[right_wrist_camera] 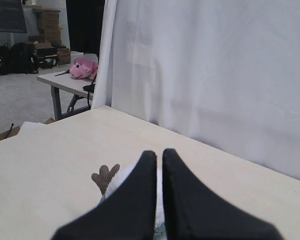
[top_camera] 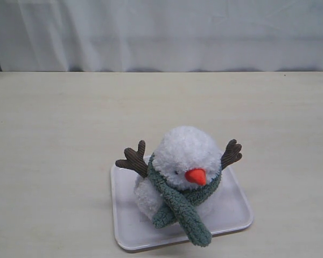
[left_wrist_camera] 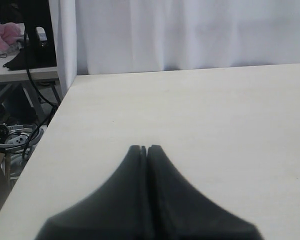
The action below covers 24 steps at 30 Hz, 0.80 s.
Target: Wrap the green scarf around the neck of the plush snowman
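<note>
The plush snowman (top_camera: 185, 150) sits on a white tray (top_camera: 234, 209) near the table's front, its carrot nose pointing forward. The green scarf (top_camera: 185, 207) runs around its neck, and the two ends cross in front and hang over the body onto the tray. Neither gripper shows in the exterior view. My left gripper (left_wrist_camera: 144, 147) is shut and empty over bare tabletop. My right gripper (right_wrist_camera: 159, 152) is shut with nothing in it; past its fingers I see a brown arm (right_wrist_camera: 106, 176), white fluff and a sliver of the green scarf (right_wrist_camera: 160, 231).
A white curtain (top_camera: 161, 32) closes off the back of the table. The table's side edge (left_wrist_camera: 45, 130) drops to cables and gear on the floor. A second table with a pink plush (right_wrist_camera: 82, 67) stands beyond the curtain.
</note>
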Tool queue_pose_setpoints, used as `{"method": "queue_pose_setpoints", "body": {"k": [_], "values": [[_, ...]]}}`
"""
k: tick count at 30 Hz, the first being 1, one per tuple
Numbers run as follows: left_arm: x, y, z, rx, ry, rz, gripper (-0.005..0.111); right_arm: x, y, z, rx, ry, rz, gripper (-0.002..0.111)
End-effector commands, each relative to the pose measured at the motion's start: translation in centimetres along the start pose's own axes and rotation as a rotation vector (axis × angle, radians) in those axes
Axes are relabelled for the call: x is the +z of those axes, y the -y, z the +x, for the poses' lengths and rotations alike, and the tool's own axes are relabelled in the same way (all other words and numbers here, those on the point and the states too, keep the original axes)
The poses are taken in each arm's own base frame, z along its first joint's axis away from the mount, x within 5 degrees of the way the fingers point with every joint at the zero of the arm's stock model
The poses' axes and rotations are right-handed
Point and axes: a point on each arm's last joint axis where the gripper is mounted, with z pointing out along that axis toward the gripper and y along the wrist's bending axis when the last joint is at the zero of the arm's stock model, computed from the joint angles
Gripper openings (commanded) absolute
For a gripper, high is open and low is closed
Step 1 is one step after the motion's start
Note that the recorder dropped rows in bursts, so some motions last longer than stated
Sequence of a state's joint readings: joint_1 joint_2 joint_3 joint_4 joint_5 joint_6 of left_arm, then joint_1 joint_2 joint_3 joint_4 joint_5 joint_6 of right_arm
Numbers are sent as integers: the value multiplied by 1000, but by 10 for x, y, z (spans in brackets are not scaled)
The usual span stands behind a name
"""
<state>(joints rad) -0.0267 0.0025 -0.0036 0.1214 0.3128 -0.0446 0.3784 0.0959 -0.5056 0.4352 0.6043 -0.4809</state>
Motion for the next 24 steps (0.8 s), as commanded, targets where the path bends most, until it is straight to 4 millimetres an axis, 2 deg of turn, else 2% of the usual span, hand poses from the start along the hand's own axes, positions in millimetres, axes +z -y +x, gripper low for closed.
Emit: {"method": "queue_pose_setpoints", "body": {"k": [1,5,10,18,24], "values": [[0,1,1,6,3,8,0,0,-1,11,1,-4,9,4],[0,1,1,6,3,8,0,-9,0,18,-76,6,52,4],[0,1,1,6,3,8,0,-10,6,17,-167,-3,116,4],[0,1,1,4,3,9,0,-14,21,21,-419,-99,304,4],[0,1,1,4,3,9,0,-16,24,21,-435,-160,469,4]]}}
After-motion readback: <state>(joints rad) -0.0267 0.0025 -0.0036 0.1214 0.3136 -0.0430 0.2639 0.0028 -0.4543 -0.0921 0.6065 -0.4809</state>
